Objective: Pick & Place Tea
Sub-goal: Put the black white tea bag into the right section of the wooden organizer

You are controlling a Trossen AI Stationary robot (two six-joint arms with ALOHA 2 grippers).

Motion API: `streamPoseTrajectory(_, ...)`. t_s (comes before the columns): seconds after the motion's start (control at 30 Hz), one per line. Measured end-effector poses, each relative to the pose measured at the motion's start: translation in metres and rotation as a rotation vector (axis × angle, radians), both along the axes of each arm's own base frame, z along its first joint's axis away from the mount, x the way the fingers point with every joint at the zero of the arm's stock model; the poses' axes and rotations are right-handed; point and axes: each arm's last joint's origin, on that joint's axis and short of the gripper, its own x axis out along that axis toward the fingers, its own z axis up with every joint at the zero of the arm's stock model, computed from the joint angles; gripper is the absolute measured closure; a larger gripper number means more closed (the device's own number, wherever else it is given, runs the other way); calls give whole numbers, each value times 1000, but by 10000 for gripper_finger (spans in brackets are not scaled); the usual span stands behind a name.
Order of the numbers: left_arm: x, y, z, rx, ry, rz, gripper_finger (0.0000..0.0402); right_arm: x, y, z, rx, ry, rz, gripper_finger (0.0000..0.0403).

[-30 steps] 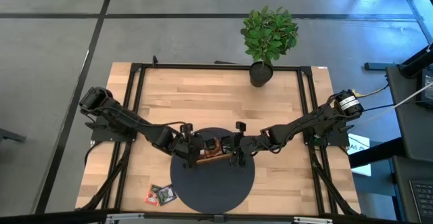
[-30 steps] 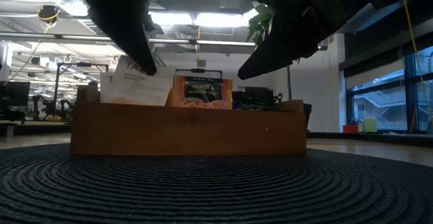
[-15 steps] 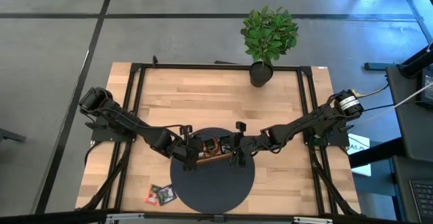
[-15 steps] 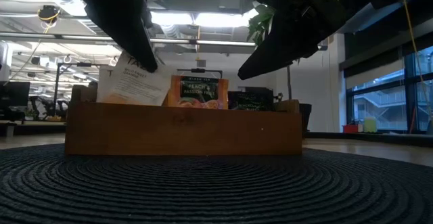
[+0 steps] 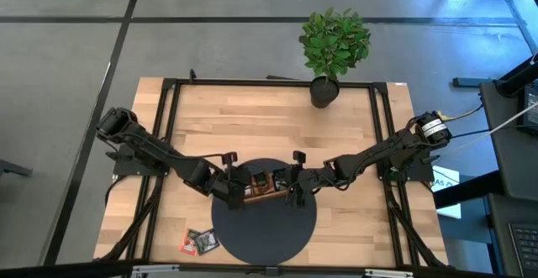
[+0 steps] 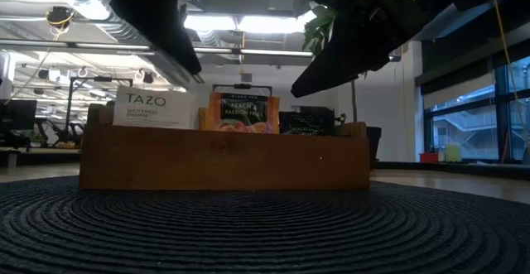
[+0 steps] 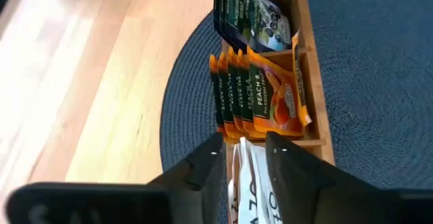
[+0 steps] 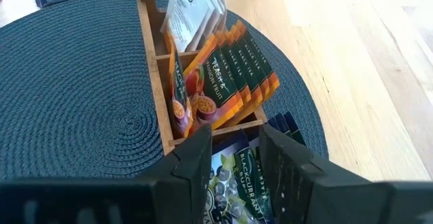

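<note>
While both tools (image 5: pixel 229 187) (image 5: pixel 294 187) hang parted and empty, a plant (image 5: pixel 334 43) stands well behind.

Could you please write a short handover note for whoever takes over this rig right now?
Left gripper: open, above the white Tazo sachets at one end of the wooden tray, holding nothing.
Right gripper: open, empty, hovering over the dark blackcurrant sachets at the other end.
Orange peach sachets fill the middle compartment. The tray sits on the round dark mat.
Done: all three compartments hold sachets.
Left: a few loose sachets lie on the table by the mat's edge, on the left arm's side; they look due for the tray.
</note>
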Motion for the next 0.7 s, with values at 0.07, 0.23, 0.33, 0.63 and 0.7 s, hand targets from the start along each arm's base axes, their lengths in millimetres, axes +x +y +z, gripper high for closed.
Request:
streamPoseTrajectory(0.07, -1, 0, 2, 5, -3, -9, 281, 0, 0, 0, 0, 0, 0, 276)
streamPoseTrajectory(0.23, -2, 0, 0, -28, 29, -18, 263, 0, 0, 0, 0, 0, 0, 276)
streamPoseTrajectory(0.33, -12, -2, 3, -58, 57, 29, 263, 0, 0, 0, 0, 0, 0, 276)
streamPoseTrajectory(0.63, -51, -58, 13, -301, 14, 15, 265, 0, 0, 0, 0, 0, 0, 276)
streamPoseTrajectory(0.7, -59, -72, 10, -365, 34, 30, 264, 0, 0, 0, 0, 0, 1, 276)
